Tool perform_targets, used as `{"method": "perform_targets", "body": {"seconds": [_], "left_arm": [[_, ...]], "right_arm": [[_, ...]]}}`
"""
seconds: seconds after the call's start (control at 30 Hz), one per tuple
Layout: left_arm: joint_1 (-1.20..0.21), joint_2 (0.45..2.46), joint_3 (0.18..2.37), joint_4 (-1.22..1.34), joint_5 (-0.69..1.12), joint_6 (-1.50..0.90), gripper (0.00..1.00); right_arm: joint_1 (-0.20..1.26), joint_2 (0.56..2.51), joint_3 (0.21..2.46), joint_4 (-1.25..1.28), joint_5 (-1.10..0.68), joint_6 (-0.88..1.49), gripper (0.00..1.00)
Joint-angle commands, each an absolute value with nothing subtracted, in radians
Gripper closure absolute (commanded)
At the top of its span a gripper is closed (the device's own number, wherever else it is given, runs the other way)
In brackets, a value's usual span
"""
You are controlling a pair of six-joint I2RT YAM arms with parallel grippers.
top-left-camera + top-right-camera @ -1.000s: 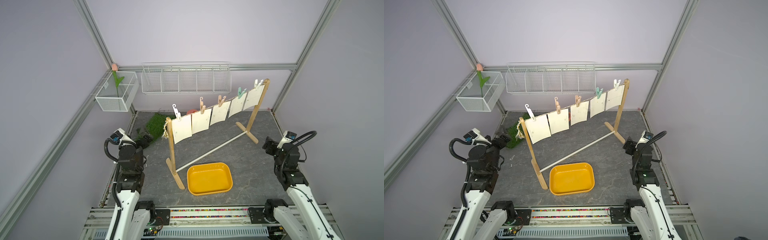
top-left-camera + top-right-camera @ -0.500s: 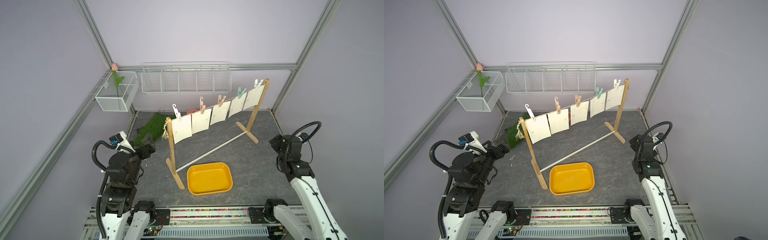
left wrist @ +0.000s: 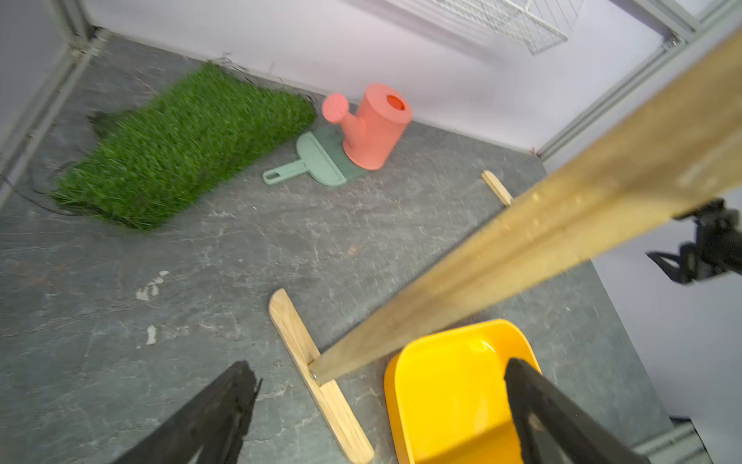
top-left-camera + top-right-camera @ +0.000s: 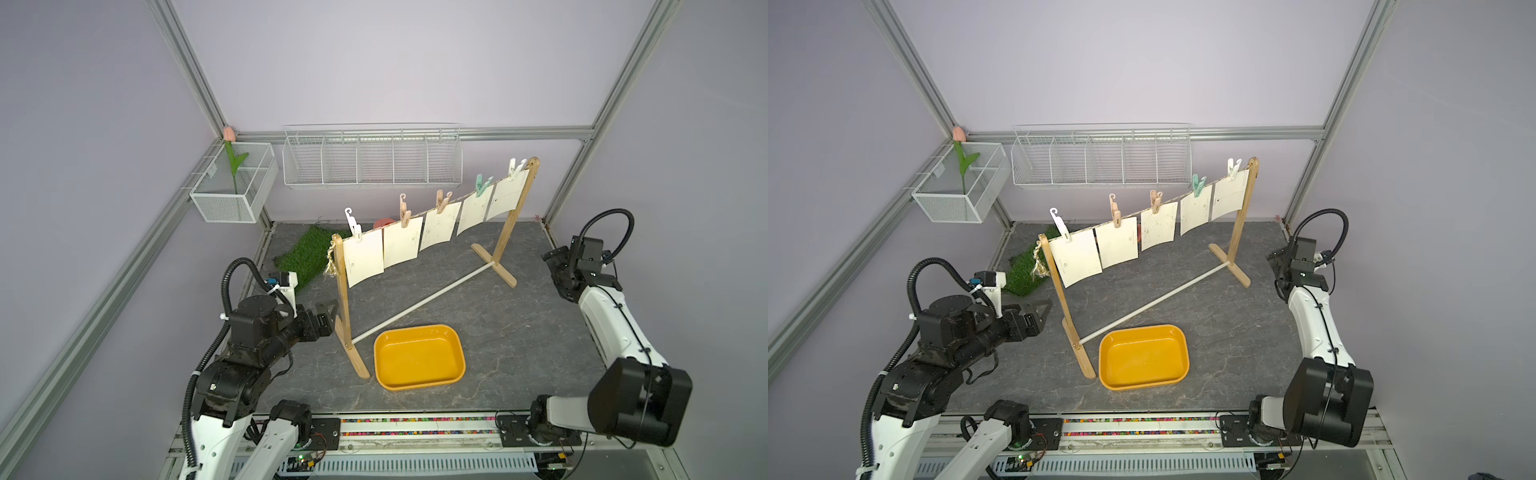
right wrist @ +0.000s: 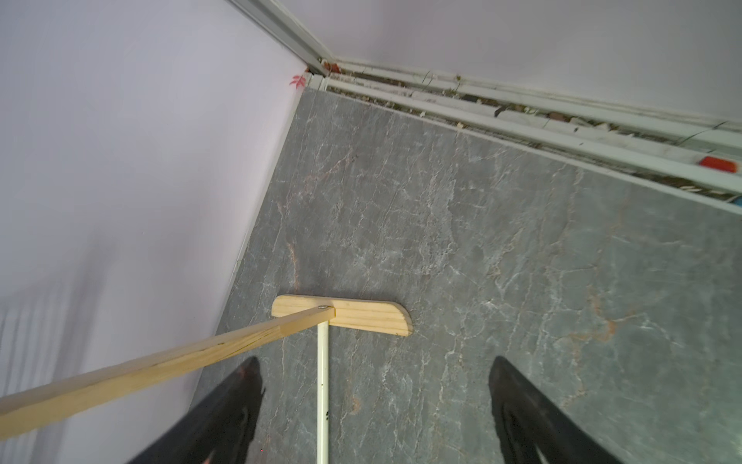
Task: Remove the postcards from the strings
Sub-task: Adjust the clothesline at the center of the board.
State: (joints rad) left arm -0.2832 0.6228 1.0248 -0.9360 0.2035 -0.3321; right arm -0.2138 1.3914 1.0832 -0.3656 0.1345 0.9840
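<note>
Five postcards [image 4: 440, 224] hang pegged along the string [image 4: 424, 212] in both top views. The string runs between the posts of the wooden frame [image 4: 344, 291], which crosses the middle of the surface [image 4: 519, 332]. None has come off yet. What has changed is me: my left fingers [image 4: 330, 309] have swung in from the left edge to just beside the near post. My right fingers [image 4: 555, 259] have shifted back along the right edge, near the far post's foot but apart from it. The yellow tray [image 4: 415, 329] sits by the front edge.

From the left wrist, my left fingers [image 3: 225, 409] are spread wide and hold nothing, with the near post [image 3: 522, 245] and the tray beyond them. No card shows here.

From the right wrist, my right fingers [image 5: 233, 405] stand wide too and are empty, above the far foot [image 5: 361, 315] and the white rod [image 5: 322, 381].

I judge both arms are only getting into place, and the first card has yet to be taken.
</note>
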Motion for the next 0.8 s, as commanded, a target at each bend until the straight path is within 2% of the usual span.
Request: {"method": "perform_targets", "body": {"seconds": [0.0, 0.37, 0.77], "left_arm": [[-0.308, 0.638, 1.047, -1.053, 0.332, -0.281, 0.01], [-0.331, 0.598, 0.968, -0.955, 0.606, -0.367, 0.01], [-0.338, 0.559, 0.781, -0.473, 0.680, -0.647, 0.00]], "right_arm": [[-0.238, 1.442, 1.119, -0.277, 0.020, 1.020, 0.11], [-0.248, 1.705, 1.278, -0.088, -0.204, 0.965, 0.11], [-0.190, 1.826, 1.351, 0.097, -0.302, 0.878, 0.11]]}}
